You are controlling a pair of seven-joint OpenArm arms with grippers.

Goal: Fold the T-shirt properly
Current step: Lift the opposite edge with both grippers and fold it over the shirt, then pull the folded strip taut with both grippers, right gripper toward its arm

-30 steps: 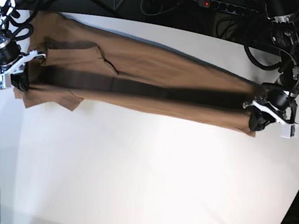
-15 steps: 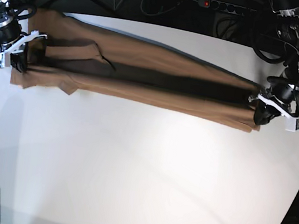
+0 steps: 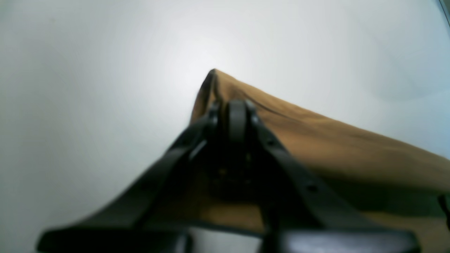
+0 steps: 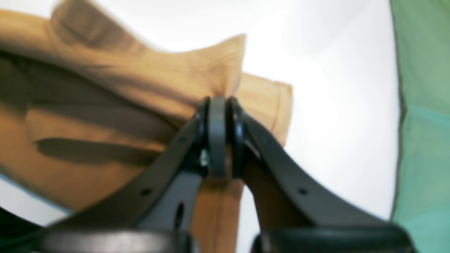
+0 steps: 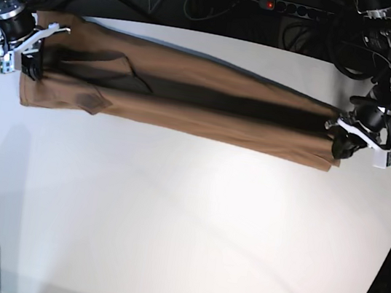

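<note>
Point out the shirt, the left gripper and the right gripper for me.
Shirt [image 5: 185,115], base view, middle of the stretched cloth.
Left gripper [image 5: 344,148], base view, between its fingers at the shirt's end.
Right gripper [image 5: 30,69], base view, between its fingers at the other end.

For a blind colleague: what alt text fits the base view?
A tan T-shirt, folded into a long band, stretches across a white table. The left claw and right claw each pinch one end.

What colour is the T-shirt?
The T-shirt is plain tan-brown with no pattern; it shows best in the base view.
</note>
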